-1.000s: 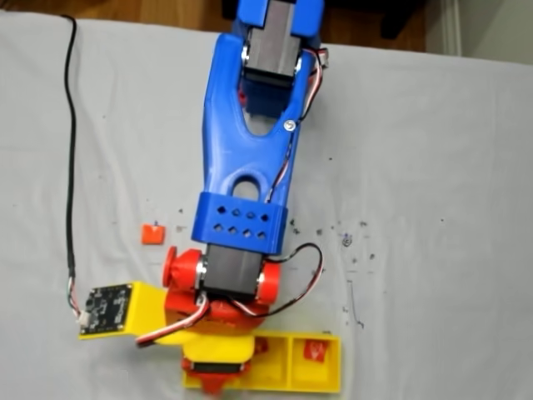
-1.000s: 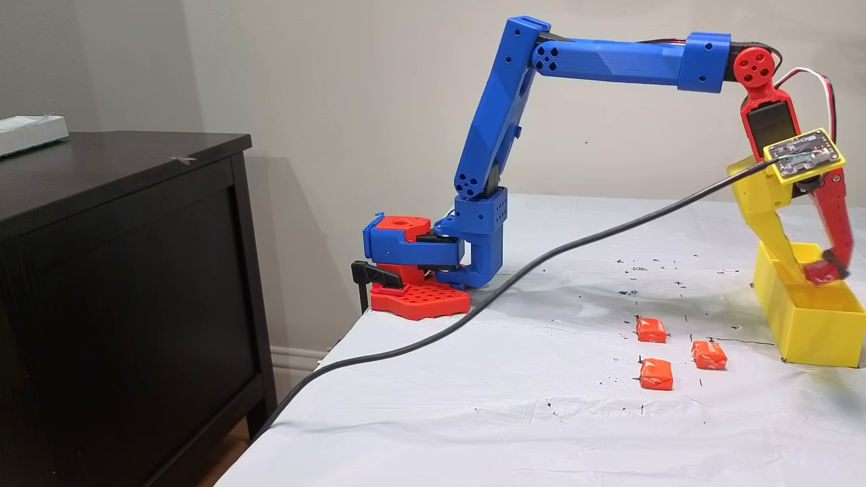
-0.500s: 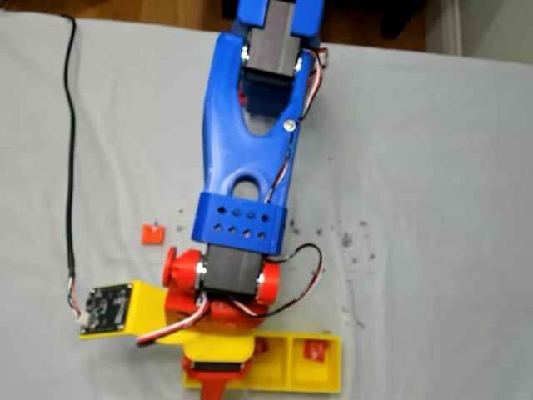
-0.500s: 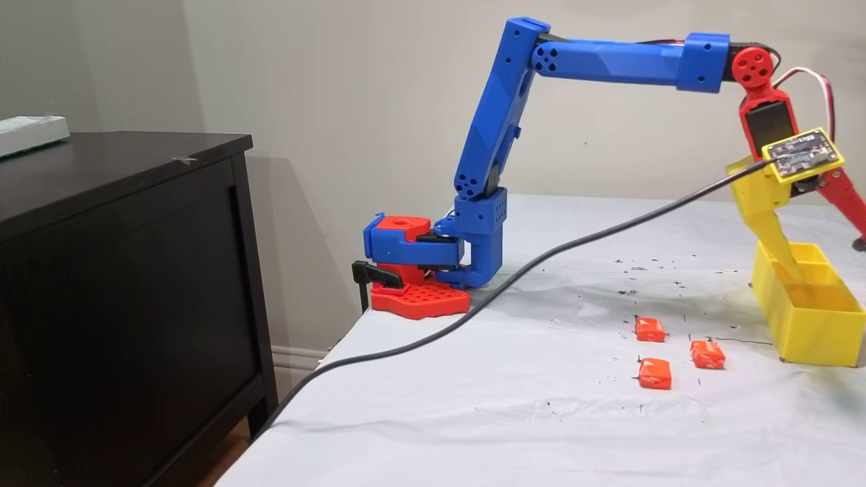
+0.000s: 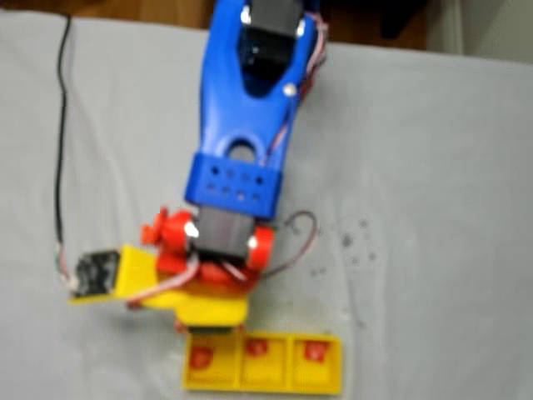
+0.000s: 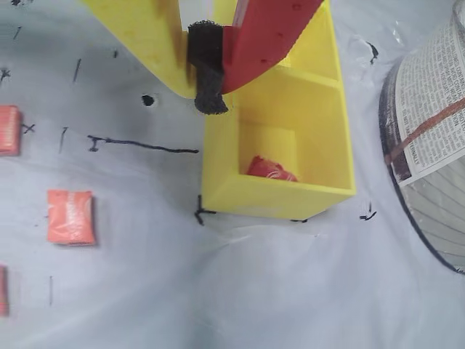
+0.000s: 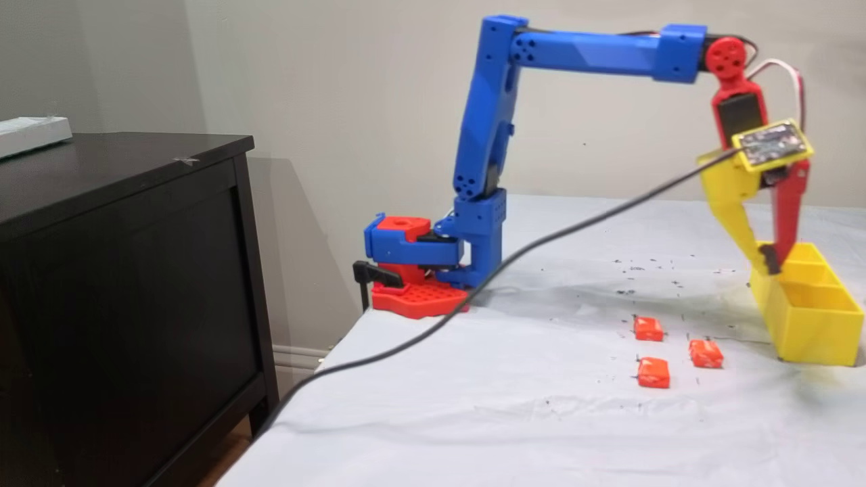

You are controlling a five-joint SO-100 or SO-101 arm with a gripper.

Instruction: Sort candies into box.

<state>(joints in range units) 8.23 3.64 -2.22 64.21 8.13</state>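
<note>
A pale grey sheet, creased and dotted with black pen marks, covers the counter. In a fixed view, at the left, a dark wooden cabinet stands against a plain beige wall, with a white object on its top edge. A black cable runs from the counter's near-left edge up to the circuit board on the arm's wrist. The blue arm rises from its red base at the counter's far-left corner.

Three candies lie loose on the sheet, just left of the box. In the wrist view, all three lie at the left, and one more candy sits in the nearest compartment of the yellow box; a printed paper-covered round object stands at the right. In a fixed view from above, each of the three compartments holds one red candy.

The tool hangs over the box's near-left rim, its yellow and red fingers clenched together with nothing between them.

Half a second ago the red finger was swung wide out to the right; now it has closed against the yellow one, and the arm has drawn back and lifted slightly, uncovering the left compartment from above.
</note>
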